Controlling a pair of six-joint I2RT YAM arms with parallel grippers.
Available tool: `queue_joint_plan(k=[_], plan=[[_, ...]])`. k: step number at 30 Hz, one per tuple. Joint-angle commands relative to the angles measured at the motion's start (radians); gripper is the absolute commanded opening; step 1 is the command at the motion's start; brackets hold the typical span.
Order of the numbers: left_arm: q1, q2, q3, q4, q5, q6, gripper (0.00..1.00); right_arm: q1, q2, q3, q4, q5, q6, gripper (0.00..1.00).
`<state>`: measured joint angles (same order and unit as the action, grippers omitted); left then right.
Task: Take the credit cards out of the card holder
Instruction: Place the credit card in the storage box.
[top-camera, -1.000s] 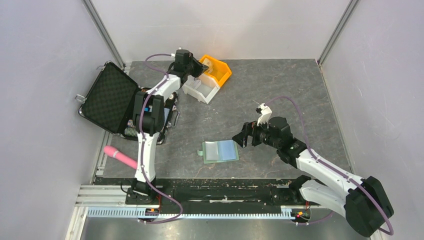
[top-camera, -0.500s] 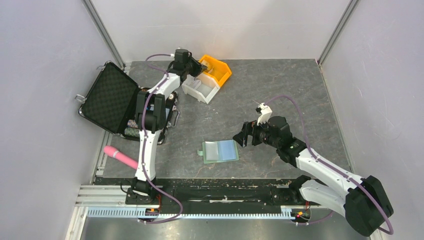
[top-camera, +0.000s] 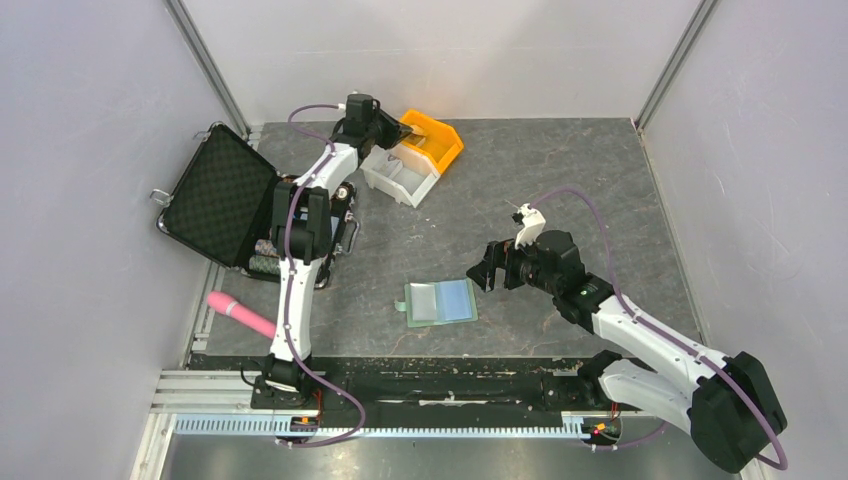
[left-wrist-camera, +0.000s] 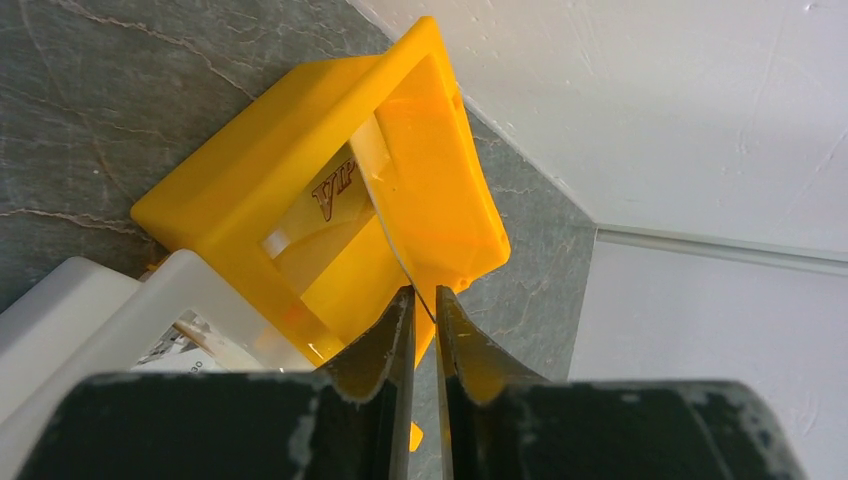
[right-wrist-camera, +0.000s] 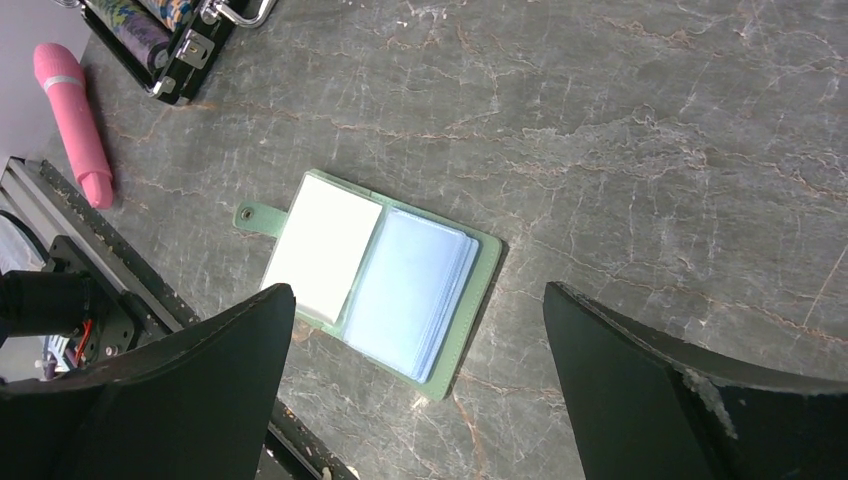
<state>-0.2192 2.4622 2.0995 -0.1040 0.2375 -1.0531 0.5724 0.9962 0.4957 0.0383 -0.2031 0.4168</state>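
The card holder (top-camera: 440, 302) lies open and flat on the table, sage green with a side tab. In the right wrist view (right-wrist-camera: 470, 300) its left panel looks white and its right panel shows a blue card (right-wrist-camera: 415, 290). My right gripper (top-camera: 487, 270) hovers just right of it, open and empty, and in the right wrist view (right-wrist-camera: 420, 290) its jaws stand wide either side of the holder. My left gripper (top-camera: 398, 133) is at the far back, shut on a thin card (left-wrist-camera: 335, 195) seen edge-on. The card hangs over the yellow bin (left-wrist-camera: 300, 100).
The yellow bin (top-camera: 438, 142) and a white bin (top-camera: 402, 180) sit side by side at the back. An open black foam-lined case (top-camera: 215, 195) with rolls of chips (top-camera: 262, 255) stands at the left. A pink cylinder (top-camera: 240, 313) lies at the front left.
My left gripper has shifted slightly back and left with the card, now over the yellow bin. The right arm and the card holder have barely moved.
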Motion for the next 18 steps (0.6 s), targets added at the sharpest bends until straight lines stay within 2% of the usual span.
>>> queue_joint_plan(k=[1,18], plan=[[0.006,0.027,0.051,-0.003,0.013,0.014,0.19,-0.003,-0.013,0.041,0.006,0.029,-0.014,0.98],[0.009,0.044,0.116,-0.043,-0.030,0.050,0.26,-0.010,-0.013,0.035,0.003,0.031,-0.010,0.98]])
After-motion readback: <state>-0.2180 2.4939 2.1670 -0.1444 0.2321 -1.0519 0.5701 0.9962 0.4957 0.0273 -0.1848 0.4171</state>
